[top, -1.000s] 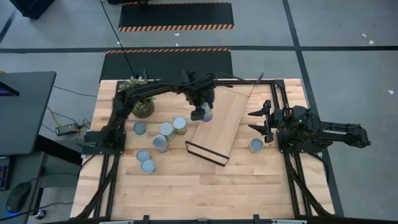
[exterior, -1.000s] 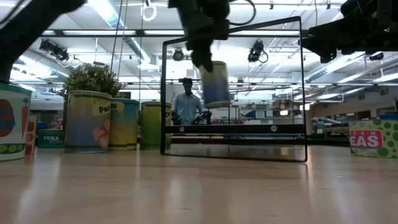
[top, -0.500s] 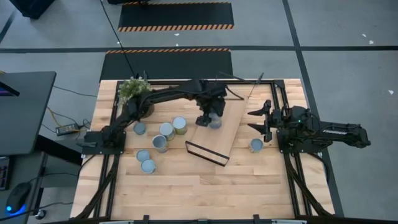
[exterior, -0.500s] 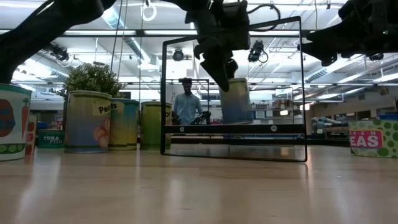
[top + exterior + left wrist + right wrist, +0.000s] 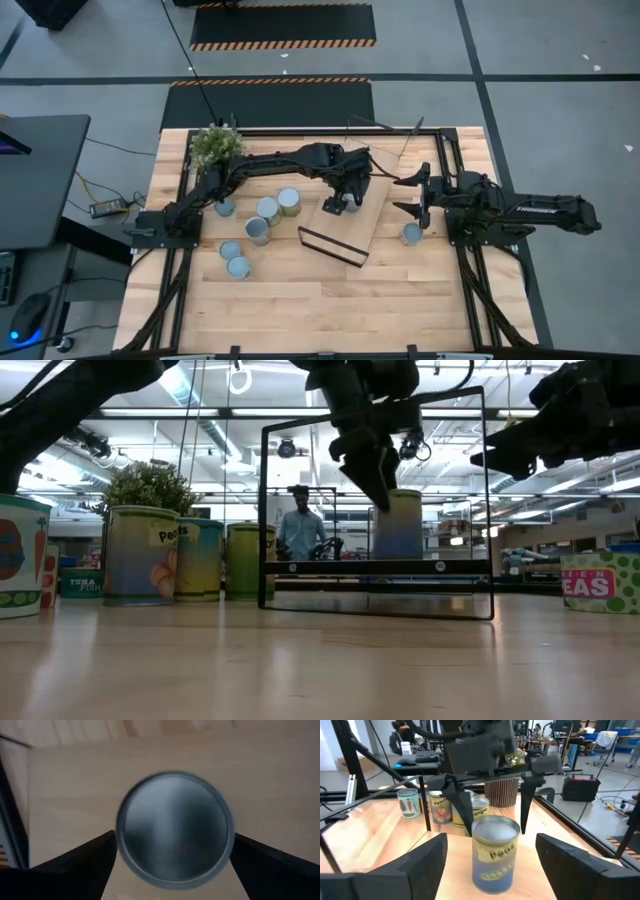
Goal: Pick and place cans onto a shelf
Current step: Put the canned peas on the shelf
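Observation:
A can (image 5: pixel 175 827) with a silvery top and a pea label (image 5: pixel 495 852) stands upright with its base on the shelf (image 5: pixel 365 185), a light-wood board on black wire end frames (image 5: pixel 375 567). My left gripper (image 5: pixel 337 205) reaches down over the can. Its fingers (image 5: pixel 95 857) stand close on either side, open. My right gripper (image 5: pixel 406 192) waits open at the shelf's right, pointing level at the can, with nothing between its fingers. Several more cans (image 5: pixel 267 210) stand on the table left of the shelf, and one can (image 5: pixel 411 234) stands at the right.
A potted plant (image 5: pixel 215 150) stands at the table's far left corner. Black rails (image 5: pixel 470 290) run along both sides of the table. The near half of the tabletop (image 5: pixel 330 310) is bare wood. A person (image 5: pixel 300 530) stands in the room beyond the table.
My left gripper has carried the can toward the table's right and near edges and down, rolling its wrist on the way. The can hung clear above the shelf a second ago. It now stands upright on the shelf board.

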You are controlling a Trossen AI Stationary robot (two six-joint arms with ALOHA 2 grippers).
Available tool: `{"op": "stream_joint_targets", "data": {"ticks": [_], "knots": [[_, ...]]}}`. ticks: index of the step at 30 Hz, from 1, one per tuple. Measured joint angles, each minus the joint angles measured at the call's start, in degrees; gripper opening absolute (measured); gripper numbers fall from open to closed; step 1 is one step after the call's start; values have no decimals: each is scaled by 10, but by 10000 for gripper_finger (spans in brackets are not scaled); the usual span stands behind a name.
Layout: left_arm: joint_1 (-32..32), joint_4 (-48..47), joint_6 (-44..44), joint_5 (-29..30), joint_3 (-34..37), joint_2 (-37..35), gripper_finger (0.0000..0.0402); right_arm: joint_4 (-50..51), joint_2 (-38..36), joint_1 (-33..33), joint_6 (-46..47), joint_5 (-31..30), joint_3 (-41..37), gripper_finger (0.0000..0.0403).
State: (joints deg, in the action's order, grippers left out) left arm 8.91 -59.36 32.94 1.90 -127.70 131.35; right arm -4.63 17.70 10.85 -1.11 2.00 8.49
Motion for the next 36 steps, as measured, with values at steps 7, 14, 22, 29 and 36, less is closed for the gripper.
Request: {"op": "stream_joint_targets", "data": {"ticks": [7,14,22,29,36], "knots": [[1,-1,-2,26,0,0,387,-27,36,0,-5,-14,0,351],[-1,20,22,79,0,0,387,-39,50,0,-5,-19,0,352],[0,40,23,100,0,0,387,-39,49,0,-6,-25,0,351],[0,75,22,144,0,0,387,-39,49,0,-5,-27,0,350],[1,154,-23,228,0,0,387,-38,49,0,-6,-72,0,350]]}}
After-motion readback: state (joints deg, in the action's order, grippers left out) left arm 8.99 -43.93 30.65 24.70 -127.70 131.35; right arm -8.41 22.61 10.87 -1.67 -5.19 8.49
